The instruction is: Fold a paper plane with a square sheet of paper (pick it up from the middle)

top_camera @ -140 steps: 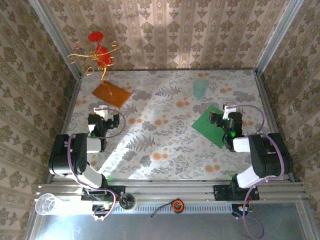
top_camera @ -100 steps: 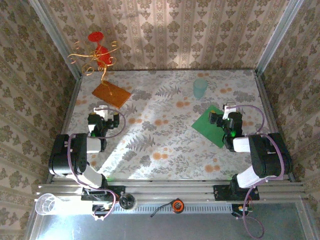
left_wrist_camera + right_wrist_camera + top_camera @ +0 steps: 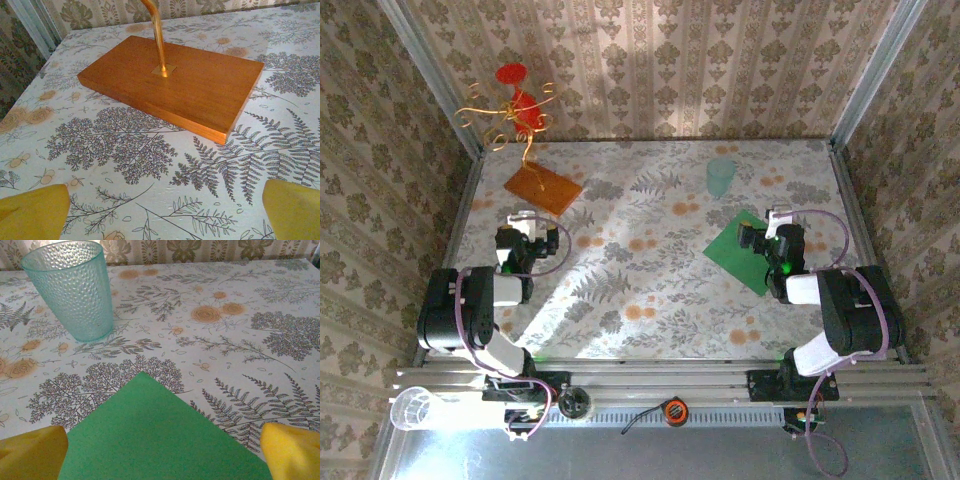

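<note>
The right claw (image 3: pixel 161 455), spread wide and empty, hangs over the flat, unfolded green paper (image 3: pixel 150 432) on the right side of the desk (image 3: pixel 650 270), apparently lined up to take it, while the left claw (image 3: pixel 162 212) gapes empty before the wooden board (image 3: pixel 170 82).

No legible text
We read no words, numbers or brand marks on the paper (image 3: pixel 160 437), the cup (image 3: pixel 70 287) or the board (image 3: pixel 170 82).
</note>
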Tool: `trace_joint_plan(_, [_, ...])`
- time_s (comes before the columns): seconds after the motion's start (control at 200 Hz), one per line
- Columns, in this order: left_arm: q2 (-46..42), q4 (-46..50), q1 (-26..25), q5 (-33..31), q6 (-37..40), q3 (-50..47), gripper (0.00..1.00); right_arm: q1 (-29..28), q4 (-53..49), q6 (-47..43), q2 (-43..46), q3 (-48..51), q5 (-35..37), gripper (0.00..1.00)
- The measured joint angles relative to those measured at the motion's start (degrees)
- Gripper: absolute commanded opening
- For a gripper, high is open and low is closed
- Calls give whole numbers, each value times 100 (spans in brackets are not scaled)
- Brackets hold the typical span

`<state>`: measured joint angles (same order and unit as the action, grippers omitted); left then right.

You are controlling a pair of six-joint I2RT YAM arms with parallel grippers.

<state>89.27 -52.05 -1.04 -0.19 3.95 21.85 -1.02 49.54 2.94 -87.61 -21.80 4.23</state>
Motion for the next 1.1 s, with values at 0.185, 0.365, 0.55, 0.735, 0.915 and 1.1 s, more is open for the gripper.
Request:
trace_joint_plan(0.185, [0, 0, 0, 0, 0, 0, 100, 0, 0, 0, 0, 0, 0, 100])
trace_joint_plan(0.365, [0, 0, 0, 0, 0, 0, 100, 0, 0, 0, 0, 0, 0, 100])
trace_joint_plan(0.55, [0, 0, 0, -7, 0, 0, 100, 0, 0, 0, 0, 0, 0, 100])
trace_joint_plan(0.735, [-603, 688, -122, -264, 0, 66, 100, -68, -553, 2, 551, -13, 210, 100])
trace_joint_plan(0.915, [-1582, 2020, -599, -962, -61, 756, 100, -129, -2155, 516, 1606, -824, 671, 100])
trace_joint_plan(1.1, [-2013, 3779, -951, -992, -957, 1996, 100, -129, -4009, 1624, 1867, -1937, 525, 100])
